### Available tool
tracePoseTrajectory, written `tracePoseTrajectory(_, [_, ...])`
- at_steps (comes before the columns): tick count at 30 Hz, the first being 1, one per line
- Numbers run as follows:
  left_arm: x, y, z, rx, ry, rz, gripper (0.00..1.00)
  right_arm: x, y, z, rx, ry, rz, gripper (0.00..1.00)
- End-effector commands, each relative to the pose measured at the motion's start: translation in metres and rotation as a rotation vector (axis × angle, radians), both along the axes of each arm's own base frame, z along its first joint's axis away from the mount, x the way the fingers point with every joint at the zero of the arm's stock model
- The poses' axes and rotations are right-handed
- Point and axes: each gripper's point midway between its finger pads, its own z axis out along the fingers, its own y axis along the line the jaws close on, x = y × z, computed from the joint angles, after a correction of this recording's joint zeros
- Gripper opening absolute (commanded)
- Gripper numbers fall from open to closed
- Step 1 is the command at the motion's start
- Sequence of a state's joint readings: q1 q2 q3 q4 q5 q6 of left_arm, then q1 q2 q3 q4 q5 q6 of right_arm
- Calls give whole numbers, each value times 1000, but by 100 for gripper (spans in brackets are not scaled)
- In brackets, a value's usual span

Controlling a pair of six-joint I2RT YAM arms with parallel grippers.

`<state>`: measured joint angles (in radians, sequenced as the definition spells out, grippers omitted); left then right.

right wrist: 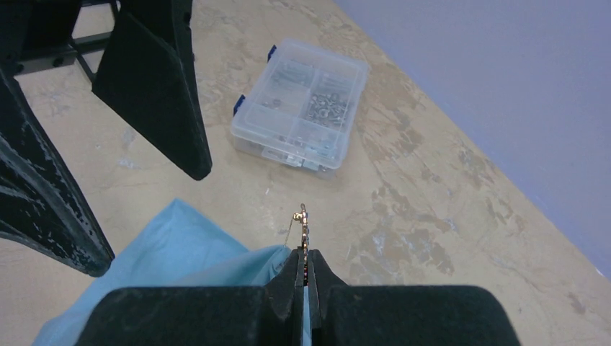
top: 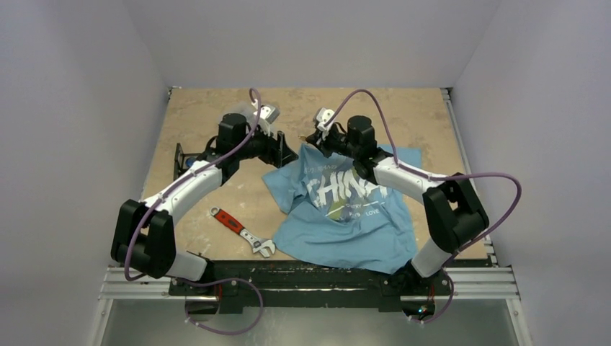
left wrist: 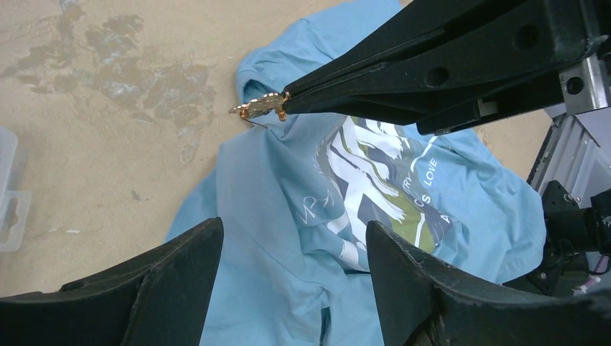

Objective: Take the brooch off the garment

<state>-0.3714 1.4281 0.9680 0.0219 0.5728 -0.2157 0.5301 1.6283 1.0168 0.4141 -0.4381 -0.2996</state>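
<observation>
Presently: clear plastic compartment box with blue latches [right wrist: 299, 108], on the worn beige tabletop [top: 216, 115], well left of the shirt; red-handled adjustable wrench [top: 241, 232], lying diagonally near the front edge, just left of the shirt's hem; left claw [left wrist: 294, 227], fingers spread wide, gripping nothing, poised above the cloth; small gold brooch [left wrist: 259, 108], pinched at the very tips of the tightly closed right claw [left wrist: 287, 97], over the shirt's upper left edge, though whether its pin still catches fabric cannot be told; light blue T-shirt with white "CHINA" lettering [top: 346, 223], rumpled, centre-right.
</observation>
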Motion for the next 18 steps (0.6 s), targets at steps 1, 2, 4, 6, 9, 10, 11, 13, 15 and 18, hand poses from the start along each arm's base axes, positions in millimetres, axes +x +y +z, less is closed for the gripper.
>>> tracePoseTrajectory(1, [17, 12, 29, -22, -110, 39, 72, 11, 13, 30, 94, -67, -3, 0])
tracePoseTrajectory(2, [19, 15, 30, -20, -116, 47, 73, 10, 16, 28, 111, -43, 10, 0])
tracePoseTrajectory(4, [21, 21, 30, -12, -116, 57, 73, 7, 22, 27, 150, 5, 26, 0])
tracePoseTrajectory(6, [21, 25, 28, -1, -123, 52, 73, 4, 27, 30, 185, 39, 44, 0])
tracePoseTrajectory(9, [18, 26, 20, 12, -127, 43, 73, -5, 36, 37, 264, 118, 89, 0])
tracePoseTrajectory(10, [19, 25, 15, 15, -125, 39, 73, -5, 36, 39, 270, 123, 91, 0])
tracePoseTrajectory(11, [20, 24, 11, 15, -125, 35, 73, -5, 37, 40, 272, 123, 92, 0])
tracePoseTrajectory(13, [24, 22, 3, 13, -121, 26, 71, -5, 35, 41, 269, 120, 85, 0])
tracePoseTrajectory(15, [30, 18, -3, 4, -117, 18, 70, -7, 33, 41, 258, 114, 84, 0])
tracePoseTrajectory(18, [37, 10, -10, -19, -115, -7, 66, -9, 29, 41, 232, 96, 84, 0])
